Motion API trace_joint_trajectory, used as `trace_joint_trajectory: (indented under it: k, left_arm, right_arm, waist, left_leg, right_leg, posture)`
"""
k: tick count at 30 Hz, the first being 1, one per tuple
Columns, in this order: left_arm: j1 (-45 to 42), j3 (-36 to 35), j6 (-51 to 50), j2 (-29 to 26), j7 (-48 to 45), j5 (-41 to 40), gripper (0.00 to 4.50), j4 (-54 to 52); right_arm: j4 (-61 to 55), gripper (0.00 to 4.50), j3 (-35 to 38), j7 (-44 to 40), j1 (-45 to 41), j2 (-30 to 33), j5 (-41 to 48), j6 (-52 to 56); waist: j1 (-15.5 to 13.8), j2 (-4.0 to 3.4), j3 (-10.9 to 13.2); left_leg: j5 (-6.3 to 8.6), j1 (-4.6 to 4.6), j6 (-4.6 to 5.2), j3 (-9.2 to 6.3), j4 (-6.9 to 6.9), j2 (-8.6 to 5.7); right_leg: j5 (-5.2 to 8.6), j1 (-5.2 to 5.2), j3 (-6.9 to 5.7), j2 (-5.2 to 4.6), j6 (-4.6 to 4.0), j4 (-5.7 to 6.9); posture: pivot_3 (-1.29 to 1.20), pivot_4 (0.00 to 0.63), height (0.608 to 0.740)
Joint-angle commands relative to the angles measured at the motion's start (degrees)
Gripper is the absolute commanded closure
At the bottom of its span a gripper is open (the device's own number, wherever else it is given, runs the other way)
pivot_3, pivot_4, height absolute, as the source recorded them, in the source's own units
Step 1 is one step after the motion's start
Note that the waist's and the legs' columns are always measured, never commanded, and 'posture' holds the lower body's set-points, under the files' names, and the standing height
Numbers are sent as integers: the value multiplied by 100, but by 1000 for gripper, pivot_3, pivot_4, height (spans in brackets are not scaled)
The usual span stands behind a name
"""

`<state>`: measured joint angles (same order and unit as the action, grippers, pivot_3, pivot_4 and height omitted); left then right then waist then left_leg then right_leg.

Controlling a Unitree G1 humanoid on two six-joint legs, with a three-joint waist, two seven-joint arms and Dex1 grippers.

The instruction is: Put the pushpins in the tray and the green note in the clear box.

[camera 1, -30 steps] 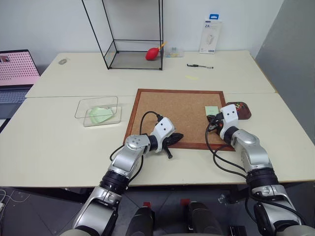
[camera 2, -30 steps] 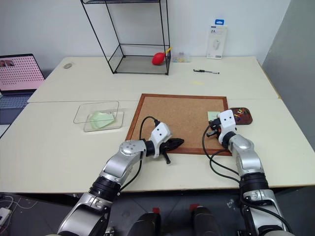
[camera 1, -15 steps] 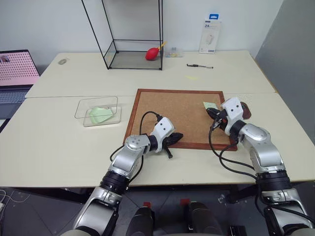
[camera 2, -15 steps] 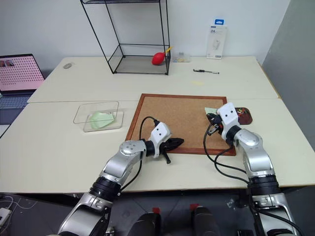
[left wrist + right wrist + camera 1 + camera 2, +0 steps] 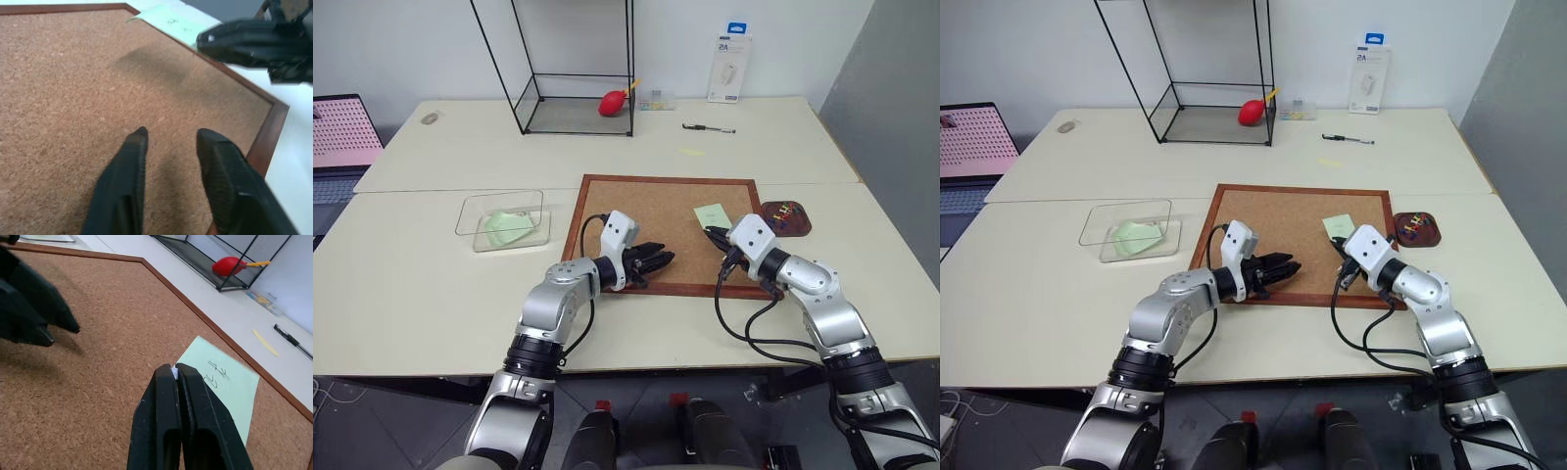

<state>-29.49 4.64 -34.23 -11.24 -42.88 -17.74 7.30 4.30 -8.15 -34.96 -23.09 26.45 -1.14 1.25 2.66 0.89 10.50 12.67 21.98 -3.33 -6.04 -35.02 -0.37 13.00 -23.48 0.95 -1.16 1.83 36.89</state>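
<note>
- Spanning most of the head views, a pale table (image 5: 431,284) of two joined tops meets a white wall, with a grey panel at the right.
- Centre of the table: a wood-framed cork board (image 5: 646,211), the green note (image 5: 710,213) held up above its right part (handwriting shows on it).
- Just right of the board, the tray (image 5: 785,217) holds several pushpins (image 5: 783,211).
- Left of the board, the clear box (image 5: 504,220) contains a rumpled pale green sheet (image 5: 507,226).
- Farther back: a black-wire glass case (image 5: 573,69) with a red bulb (image 5: 613,102), a white packet (image 5: 728,70), a pen (image 5: 709,127), a tiny yellow slip (image 5: 693,152); a laptop (image 5: 337,137) at the far left.
- Left end effector (image 5: 168,142) hovers over the board's near edge, fingers apart, empty.
- Right end effector (image 5: 175,369) is at the note's near corner, fingers pressed together; whether anything sits at their tips I cannot tell.
</note>
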Motion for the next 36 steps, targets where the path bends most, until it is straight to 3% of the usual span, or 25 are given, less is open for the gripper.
trace_joint_trajectory:
  k: [1,10,12,28,36]
  left_arm:
    - [-85,-302,-317,73,160,-381,1877,-279]
    - [-442,-822,-903,702,729,-1080,224,-73]
    - [-607,-937,-944,866,898,-1171,42,134]
    - [-1488,-1488,-976,1476,1068,-1633,42,1586]
    - [-1504,-1539,-859,1491,956,-1698,1473,1786]
  right_arm:
    - [-48,4500,8,-19,-51,58,-97,-303]
    - [-132,4500,-90,-110,-48,154,-316,-762]
    - [-186,4500,-125,-151,-42,187,-342,-826]
    - [-632,4500,-296,-259,-124,143,-461,-757]
    - [-752,4500,-344,-245,-132,109,-445,-670]
  waist:
    - [-1,3,2]
    - [-33,15,9]
    - [-38,17,10]
    - [-45,21,12]
    - [-48,21,12]
  left_leg:
    - [0,-1,0,0,0,0]
    - [0,0,-1,1,0,-1]
    - [0,0,-1,1,-1,-2]
    - [-1,-1,-2,2,-2,-3]
    - [-1,-2,-3,2,-2,-3]
  right_leg:
    - [0,0,0,0,0,0]
    - [0,0,1,0,0,0]
    - [0,1,1,-1,0,0]
    - [0,1,1,-1,1,0]
    - [-1,1,2,-1,1,1]
  posture:
    - [0,150,740]
    - [0,150,740]
    - [0,150,740]
    - [0,150,740]
    - [0,150,740]
